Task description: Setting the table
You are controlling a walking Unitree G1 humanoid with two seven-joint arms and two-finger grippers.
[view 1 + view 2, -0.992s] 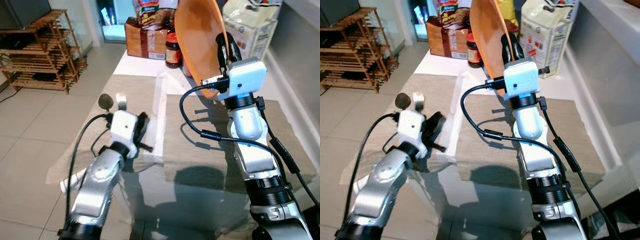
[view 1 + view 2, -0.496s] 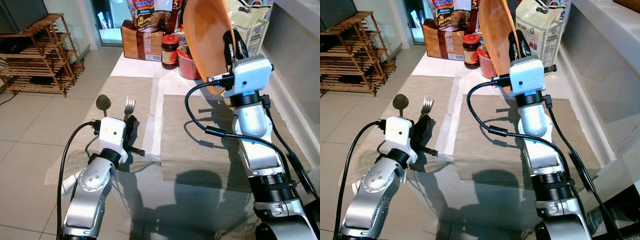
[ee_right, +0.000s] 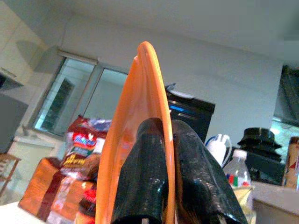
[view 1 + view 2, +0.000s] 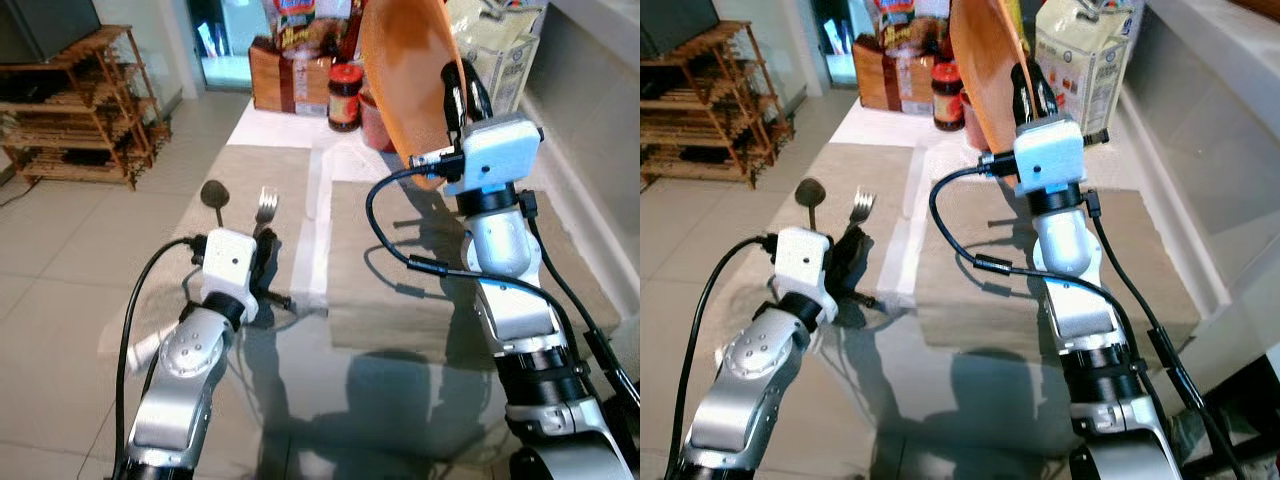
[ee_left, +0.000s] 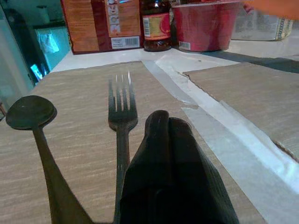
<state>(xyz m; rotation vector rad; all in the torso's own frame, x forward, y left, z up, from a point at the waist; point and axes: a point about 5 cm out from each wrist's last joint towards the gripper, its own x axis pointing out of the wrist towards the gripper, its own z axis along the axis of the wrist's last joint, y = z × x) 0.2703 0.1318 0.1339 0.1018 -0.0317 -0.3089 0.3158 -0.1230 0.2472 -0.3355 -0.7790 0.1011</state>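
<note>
The large orange plastic plate [image 4: 400, 80] stood on edge high above the desk [image 4: 300, 390], its rim pinched between the closed fingers of the right gripper [image 3: 161, 177]. That thin hold could let it slip or swing while lowering onto the beige woven placemat [image 4: 440, 270] below. The left gripper [image 5: 168, 172], fingers pressed together and empty, sat just to the right of the dark metal fork [image 5: 120, 107] and dark spoon [image 5: 29, 114], which a careless nudge could skew.

The right arm stands raised at 1 o'clock, its right gripper [image 4: 458, 82] clamped and pointing upward; the left arm reaches toward 1 o'clock, left gripper [image 5: 169, 122] pressed closed, held low.
</note>
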